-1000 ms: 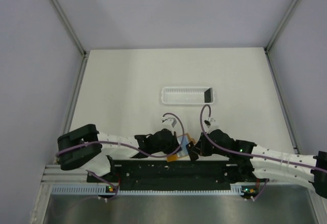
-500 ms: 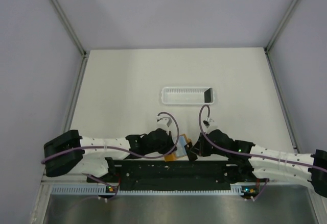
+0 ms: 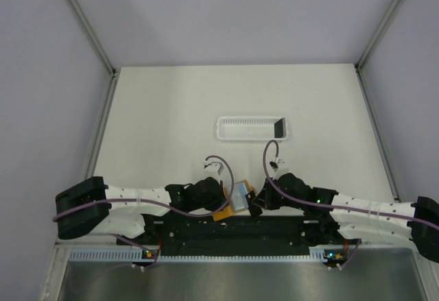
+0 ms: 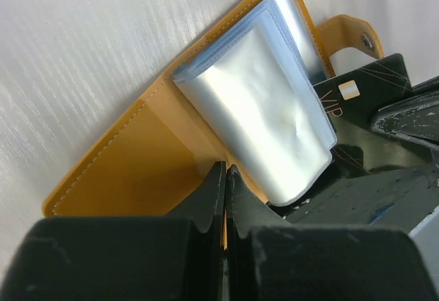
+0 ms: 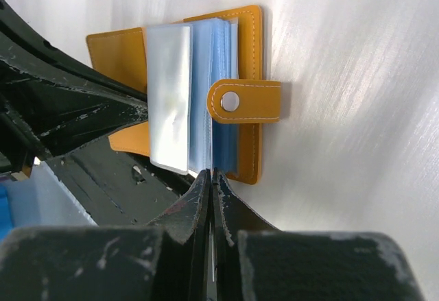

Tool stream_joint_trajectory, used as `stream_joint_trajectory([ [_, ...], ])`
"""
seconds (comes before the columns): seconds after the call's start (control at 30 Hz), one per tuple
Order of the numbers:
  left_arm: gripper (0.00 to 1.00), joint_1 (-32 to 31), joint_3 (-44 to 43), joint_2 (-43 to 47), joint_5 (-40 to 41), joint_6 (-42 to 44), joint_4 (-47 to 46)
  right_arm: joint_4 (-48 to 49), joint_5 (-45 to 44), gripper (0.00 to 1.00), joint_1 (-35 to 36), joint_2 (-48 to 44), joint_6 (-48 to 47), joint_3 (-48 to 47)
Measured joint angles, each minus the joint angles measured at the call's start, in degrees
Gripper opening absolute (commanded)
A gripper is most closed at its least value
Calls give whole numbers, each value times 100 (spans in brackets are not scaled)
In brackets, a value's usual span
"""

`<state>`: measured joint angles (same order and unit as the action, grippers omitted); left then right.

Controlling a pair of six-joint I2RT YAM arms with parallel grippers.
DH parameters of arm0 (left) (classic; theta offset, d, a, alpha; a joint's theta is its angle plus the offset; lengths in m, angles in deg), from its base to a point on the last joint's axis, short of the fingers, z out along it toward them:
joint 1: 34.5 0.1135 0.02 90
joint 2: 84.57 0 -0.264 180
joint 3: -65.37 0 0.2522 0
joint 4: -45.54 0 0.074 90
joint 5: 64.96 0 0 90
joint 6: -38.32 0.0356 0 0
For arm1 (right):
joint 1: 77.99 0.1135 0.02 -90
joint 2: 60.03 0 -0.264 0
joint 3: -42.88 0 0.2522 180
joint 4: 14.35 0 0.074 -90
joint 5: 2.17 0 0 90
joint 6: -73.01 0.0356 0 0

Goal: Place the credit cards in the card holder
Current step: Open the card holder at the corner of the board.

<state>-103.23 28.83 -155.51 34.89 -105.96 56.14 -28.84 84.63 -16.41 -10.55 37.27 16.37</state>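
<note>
Jaws pinching stitched card holder [image 4: 137, 157], black card [image 4: 374, 78]

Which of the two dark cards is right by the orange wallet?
The VIP card, beside the open holder's tab. The other card stands in the white tray.

The card holder [image 4: 123, 171] looks like matt stitched leather, its sleeves [image 4: 267, 116] glossy clear plastic.
</note>
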Motion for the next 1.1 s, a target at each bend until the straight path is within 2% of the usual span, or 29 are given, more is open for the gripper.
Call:
stream_joint_trajectory([
  [0.4,0,0,83,-96,26,-120,-210,310,142,0,-2,35,-15,0],
  [1.1,0,0,160,-173,26,-122,-509,1355,793,0,-2,907,-68,-164],
])
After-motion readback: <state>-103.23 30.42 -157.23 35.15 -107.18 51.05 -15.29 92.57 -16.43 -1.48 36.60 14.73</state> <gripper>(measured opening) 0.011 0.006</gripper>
